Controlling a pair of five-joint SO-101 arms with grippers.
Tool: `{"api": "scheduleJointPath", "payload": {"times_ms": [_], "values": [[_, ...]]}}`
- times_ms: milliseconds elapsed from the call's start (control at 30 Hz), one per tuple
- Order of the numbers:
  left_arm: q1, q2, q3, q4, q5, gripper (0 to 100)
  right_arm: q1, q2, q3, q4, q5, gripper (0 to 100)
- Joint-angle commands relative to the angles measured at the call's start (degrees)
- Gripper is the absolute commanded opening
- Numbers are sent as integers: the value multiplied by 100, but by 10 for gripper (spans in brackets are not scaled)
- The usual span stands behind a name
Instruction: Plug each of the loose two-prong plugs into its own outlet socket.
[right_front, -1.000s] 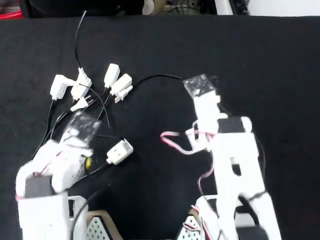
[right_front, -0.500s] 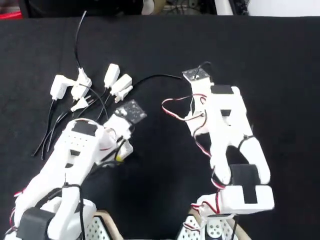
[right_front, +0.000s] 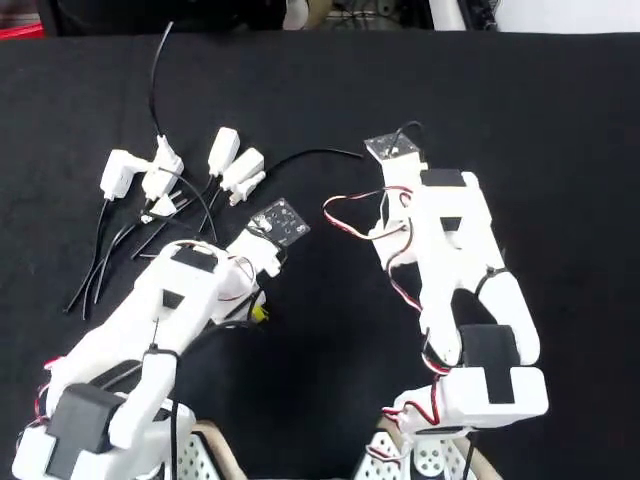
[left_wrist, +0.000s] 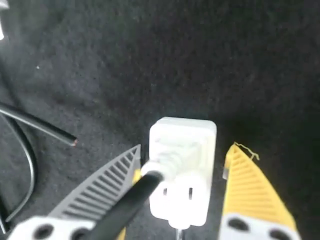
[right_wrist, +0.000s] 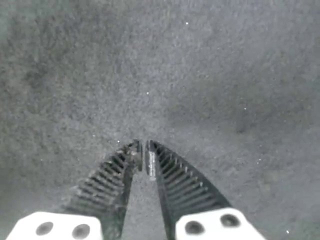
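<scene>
A white outlet socket (left_wrist: 183, 170) with two slots lies on the black cloth, its black cord (left_wrist: 125, 205) running back over it. My left gripper (left_wrist: 185, 148) stands open around it, the grey finger (left_wrist: 107, 187) close against one side and the yellow finger (left_wrist: 247, 185) a small gap off the other. In the high view the left arm (right_front: 180, 300) covers this socket, with a bit of yellow finger (right_front: 258, 313) showing. Several white plugs (right_front: 243, 170) on black cords lie at the back left. My right gripper (right_wrist: 142, 148) is shut on nothing above bare cloth.
The right arm (right_front: 450, 260) stretches up the middle of the table. Black cords (right_front: 120, 250) trail from the plug cluster toward the front left, and one cord (right_front: 320, 152) arcs toward the right arm's wrist. Wooden bases (right_front: 210, 450) sit at the front edge.
The left arm has swung right and forward over the lone socket, which it now straddles. The right arm stretched slightly farther back a second ago and has since kept still.
</scene>
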Motion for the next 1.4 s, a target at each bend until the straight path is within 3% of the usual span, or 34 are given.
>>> {"api": "scheduleJointPath", "payload": {"times_ms": [0, 67, 200, 300, 433, 600, 733, 967, 1100, 1233, 1367], "values": [[48, 35, -242, 176, 9, 265, 44, -13, -242, -53, 18, 14], [48, 26, -224, 220, 9, 220, 44, -13, -242, -53, 18, 14], [40, 26, -242, 352, 9, 30, 44, -13, -180, -53, 18, 14], [-119, 18, -259, 492, 9, 61, 44, -13, -163, -62, 18, 14], [-813, 18, -796, 870, -114, 31, 44, -13, -163, -62, 18, 14], [-2088, 18, -2281, 2207, -1319, 30, 53, -13, -163, -62, 18, 15], [-2914, 97, -3187, 2374, -1899, 30, 53, -13, -163, -62, 18, 15], [-3468, 633, -3345, 914, -2585, 30, 53, -13, -163, -62, 18, 15], [-3556, 1310, -3407, -79, -2558, 30, 53, -13, -154, -62, 18, 15], [-3556, 2066, -3415, -571, -2558, 30, 53, -4, -145, -62, 18, 15], [-3732, 2523, -3899, -677, -1767, 30, 26, -4, -145, -62, 18, 15]]}}
